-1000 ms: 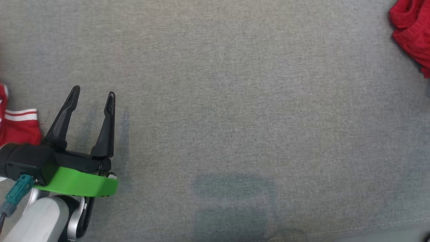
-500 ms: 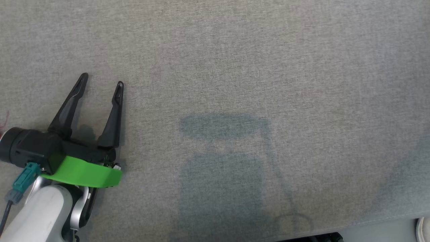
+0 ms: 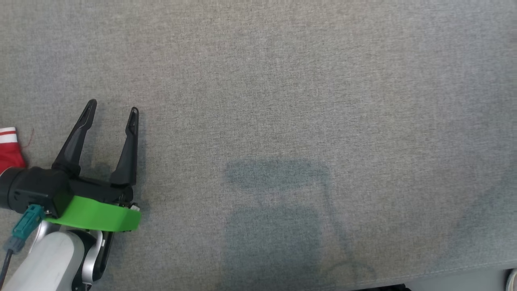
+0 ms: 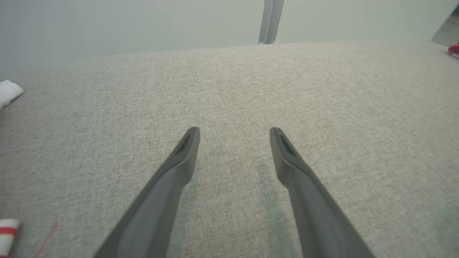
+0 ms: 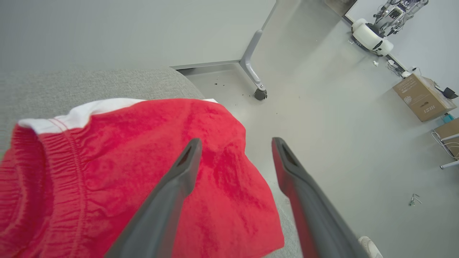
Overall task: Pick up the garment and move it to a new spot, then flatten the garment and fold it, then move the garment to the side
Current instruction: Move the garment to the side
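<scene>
The red garment (image 5: 118, 172) lies bunched on the corner of the grey table (image 5: 89, 80), right up to the table's edge. The right gripper (image 5: 235, 141) hangs just above it, fingers spread wide and holding nothing, one finger past the table's edge over the floor (image 5: 322, 118). The left gripper (image 3: 113, 106), also wide open and empty, hovers over the table with broad grey surface on its right and a red-and-white striped cloth (image 3: 8, 147) just beside it

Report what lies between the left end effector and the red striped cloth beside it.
Head view: bare grey surface between left end effector and striped cloth, save a thin red thread by the cloth.
</scene>
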You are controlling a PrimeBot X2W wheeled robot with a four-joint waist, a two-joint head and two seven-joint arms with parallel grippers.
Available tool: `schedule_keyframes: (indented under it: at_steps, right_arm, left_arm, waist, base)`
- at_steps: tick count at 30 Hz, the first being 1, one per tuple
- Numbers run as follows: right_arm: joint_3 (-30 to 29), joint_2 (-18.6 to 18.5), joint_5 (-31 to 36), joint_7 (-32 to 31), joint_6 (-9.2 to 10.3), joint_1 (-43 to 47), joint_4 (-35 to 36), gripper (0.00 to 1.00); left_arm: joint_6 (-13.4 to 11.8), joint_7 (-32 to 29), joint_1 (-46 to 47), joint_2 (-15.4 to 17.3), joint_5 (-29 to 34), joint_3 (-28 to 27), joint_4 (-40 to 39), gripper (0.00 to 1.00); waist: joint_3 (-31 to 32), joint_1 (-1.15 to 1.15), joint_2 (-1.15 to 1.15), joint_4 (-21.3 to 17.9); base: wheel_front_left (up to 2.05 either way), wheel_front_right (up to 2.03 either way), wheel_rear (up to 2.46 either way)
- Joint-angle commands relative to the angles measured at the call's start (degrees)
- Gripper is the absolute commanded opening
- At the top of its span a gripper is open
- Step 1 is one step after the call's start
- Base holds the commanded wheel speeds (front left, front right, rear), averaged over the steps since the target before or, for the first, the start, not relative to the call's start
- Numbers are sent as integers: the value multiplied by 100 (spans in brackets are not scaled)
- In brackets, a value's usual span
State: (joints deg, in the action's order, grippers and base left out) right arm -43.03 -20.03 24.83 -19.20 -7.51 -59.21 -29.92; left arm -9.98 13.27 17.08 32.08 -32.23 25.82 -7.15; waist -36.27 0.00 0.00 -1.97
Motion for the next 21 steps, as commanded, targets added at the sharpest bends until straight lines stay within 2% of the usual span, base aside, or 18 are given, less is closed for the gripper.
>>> schedule_keyframes:
  at_steps: [1,8,13,14,17,21]
  right_arm:
    - [49,-31,9,253,5,-25,-124,100]
    - [650,-45,-491,1018,4,230,-515,100]
    - [1428,-174,-1213,1601,5,845,-520,100]
    - [1825,-200,-1606,1822,5,1223,-392,100]
    - [2547,-273,-2289,2150,5,1995,-22,100]
    - [2890,-353,-3027,2355,5,3277,789,100]
  left_arm:
    - [-54,43,-102,8,-36,-34,10,100]
    - [-137,95,-375,-88,-109,-64,101,100]
    - [-189,146,-642,-269,-115,-21,245,100]
    - [-207,148,-755,-365,-126,21,331,100]
    - [-219,160,-941,-486,-166,61,519,100]
    - [-194,177,-1082,-657,-125,130,941,100]
  waist:
    - [207,0,0,-126]
    - [892,0,0,-286]
    - [1700,0,0,-234]
    - [2030,0,0,-170]
    - [2488,0,0,-62]
    - [2982,0,0,190]
  base:
    - [0,0,0]
    - [0,0,0]
    - [0,0,0]
    - [0,0,0]
    - [0,0,0]
    - [0,0,0]
